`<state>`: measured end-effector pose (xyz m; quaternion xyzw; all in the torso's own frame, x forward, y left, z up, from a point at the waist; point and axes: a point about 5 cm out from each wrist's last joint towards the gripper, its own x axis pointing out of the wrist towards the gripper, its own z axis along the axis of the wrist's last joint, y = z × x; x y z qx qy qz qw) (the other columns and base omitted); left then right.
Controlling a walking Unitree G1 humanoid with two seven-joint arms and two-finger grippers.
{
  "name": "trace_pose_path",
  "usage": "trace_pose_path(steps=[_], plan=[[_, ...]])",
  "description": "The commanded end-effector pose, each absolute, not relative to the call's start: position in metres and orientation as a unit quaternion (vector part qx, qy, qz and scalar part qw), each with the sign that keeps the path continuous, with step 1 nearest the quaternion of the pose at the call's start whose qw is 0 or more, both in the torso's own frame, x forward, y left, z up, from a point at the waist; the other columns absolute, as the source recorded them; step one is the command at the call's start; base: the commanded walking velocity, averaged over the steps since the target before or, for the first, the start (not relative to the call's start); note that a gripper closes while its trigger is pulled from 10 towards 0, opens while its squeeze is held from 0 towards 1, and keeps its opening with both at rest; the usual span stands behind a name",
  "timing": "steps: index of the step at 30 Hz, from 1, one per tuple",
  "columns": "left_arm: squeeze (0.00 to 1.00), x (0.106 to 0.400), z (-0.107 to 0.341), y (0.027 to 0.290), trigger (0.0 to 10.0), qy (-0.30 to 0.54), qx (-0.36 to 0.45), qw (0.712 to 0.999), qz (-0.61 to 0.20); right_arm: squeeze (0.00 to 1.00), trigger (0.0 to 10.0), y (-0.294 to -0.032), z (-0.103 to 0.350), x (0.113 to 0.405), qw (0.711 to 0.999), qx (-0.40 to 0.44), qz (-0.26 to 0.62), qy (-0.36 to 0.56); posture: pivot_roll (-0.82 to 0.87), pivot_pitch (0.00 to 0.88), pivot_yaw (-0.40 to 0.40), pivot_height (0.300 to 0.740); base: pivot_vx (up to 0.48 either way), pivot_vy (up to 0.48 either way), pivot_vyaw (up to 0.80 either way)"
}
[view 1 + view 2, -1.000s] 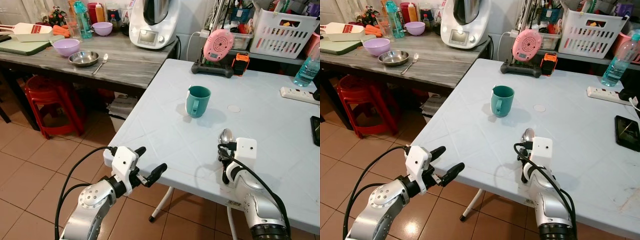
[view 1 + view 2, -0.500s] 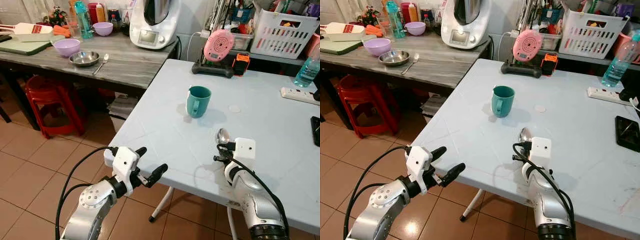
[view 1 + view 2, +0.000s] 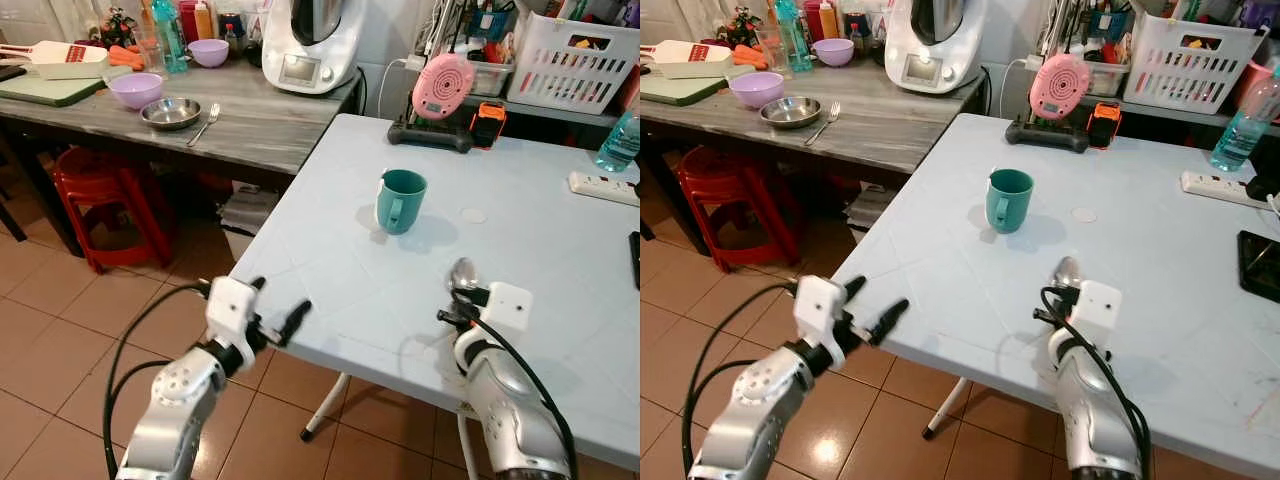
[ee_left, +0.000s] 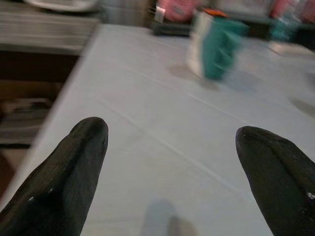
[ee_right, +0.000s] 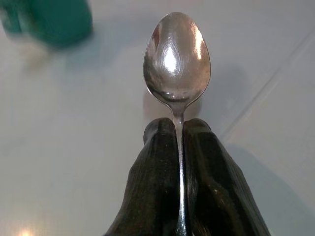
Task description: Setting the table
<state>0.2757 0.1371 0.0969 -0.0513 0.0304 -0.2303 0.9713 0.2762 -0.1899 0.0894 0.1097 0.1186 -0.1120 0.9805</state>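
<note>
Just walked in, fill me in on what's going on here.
The robot is setting the table. Its right gripper is shut on a metal spoon, holding it over the white table's near side, this side of the teal mug. The left gripper is open and empty, hanging off the table's near left corner. A bowl and fork sit on the grey counter.

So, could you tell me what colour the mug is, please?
Teal; the mug shows best in the left eye view.
</note>
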Motion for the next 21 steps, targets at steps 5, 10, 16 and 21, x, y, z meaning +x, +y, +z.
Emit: trace_pose_path(steps=[5,10,16,21], plan=[[0.0,0.285,0.1,0.137,10.0,0.026,-0.075,0.975,-0.209,0.0,10.0,-0.188,0.11,0.278,0.987,0.098,-0.11,0.066,0.01,0.0,-0.005,0.74,0.0,0.0,0.0],[0.0,0.286,0.101,0.135,10.0,0.025,-0.077,0.974,-0.213,0.0,10.0,-0.187,0.11,0.278,0.988,0.095,-0.109,0.062,0.02,0.0,-0.001,0.74,0.0,0.151,-0.6],[0.0,0.288,0.101,0.135,10.0,0.024,-0.081,0.974,-0.209,0.0,10.0,-0.181,0.113,0.277,0.989,0.095,-0.099,0.055,0.02,0.0,-0.002,0.74,0.0,0.265,-0.75],[0.0,0.287,0.101,0.136,10.0,0.023,-0.081,0.975,-0.206,0.0,10.0,-0.18,0.11,0.276,0.989,0.095,-0.097,0.058,0.03,0.0,-0.007,0.74,0.0,0.281,-0.51]])
